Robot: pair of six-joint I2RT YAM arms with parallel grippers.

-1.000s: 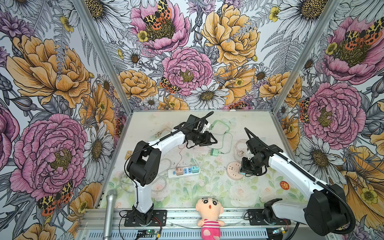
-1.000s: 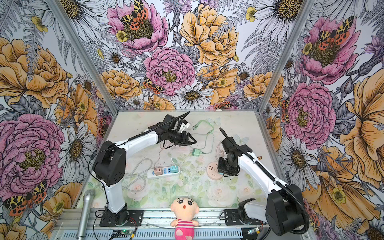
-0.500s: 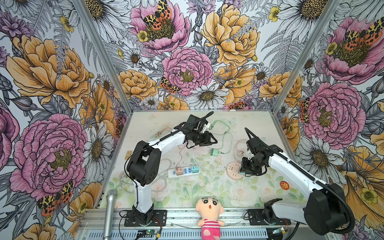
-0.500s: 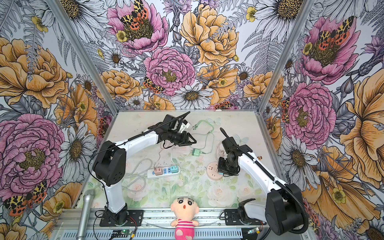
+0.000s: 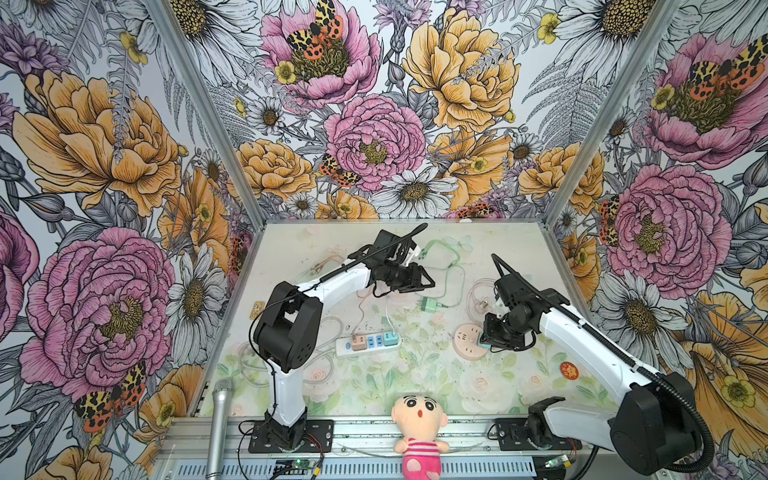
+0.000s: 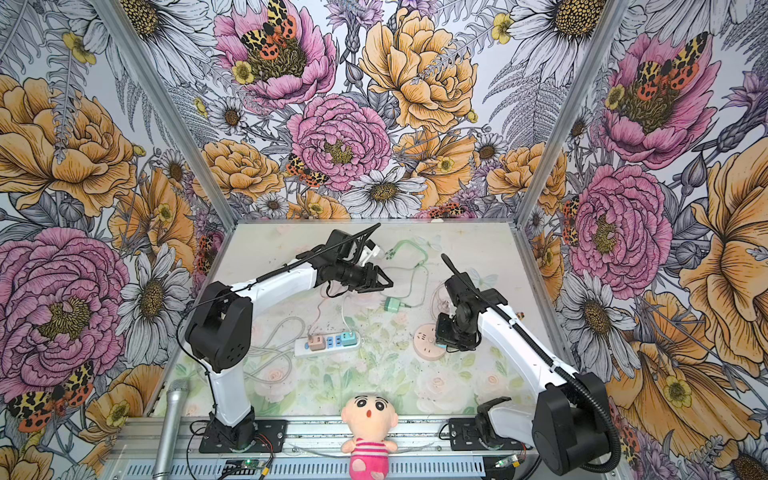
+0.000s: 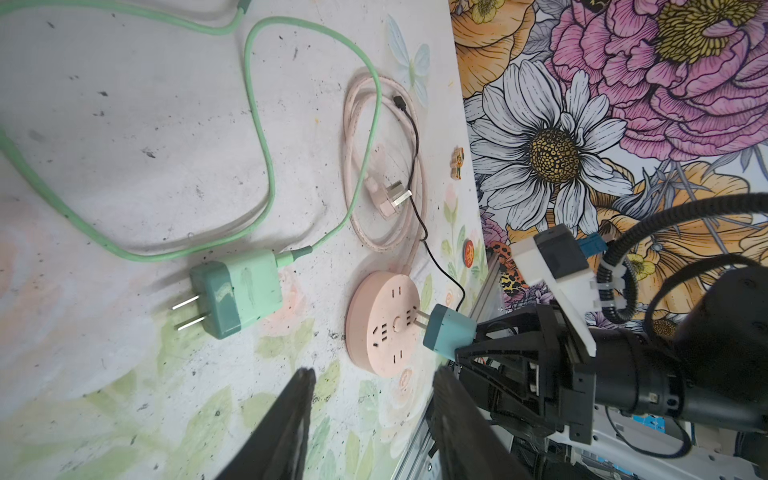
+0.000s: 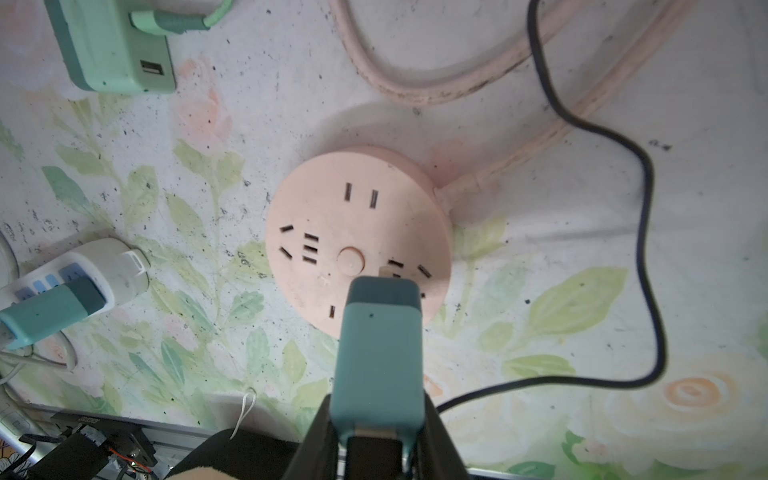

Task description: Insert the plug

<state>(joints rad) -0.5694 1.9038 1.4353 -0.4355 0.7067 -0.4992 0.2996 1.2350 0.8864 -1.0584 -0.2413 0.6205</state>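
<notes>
A teal plug is clamped between the fingers of my right gripper, which is shut on it. The plug is tilted, and its bare prongs touch the face of the round pink socket near a pair of slots. I cannot tell whether the prongs have entered them. In both top views the right gripper sits at the socket's right rim. My left gripper hangs open and empty above the table, behind the socket.
A green charger with bare prongs and a long green cable lies near the left gripper. A coiled pink cable with its plug and a black cable lie beside the socket. A white power strip, doll and microphone are nearer the front.
</notes>
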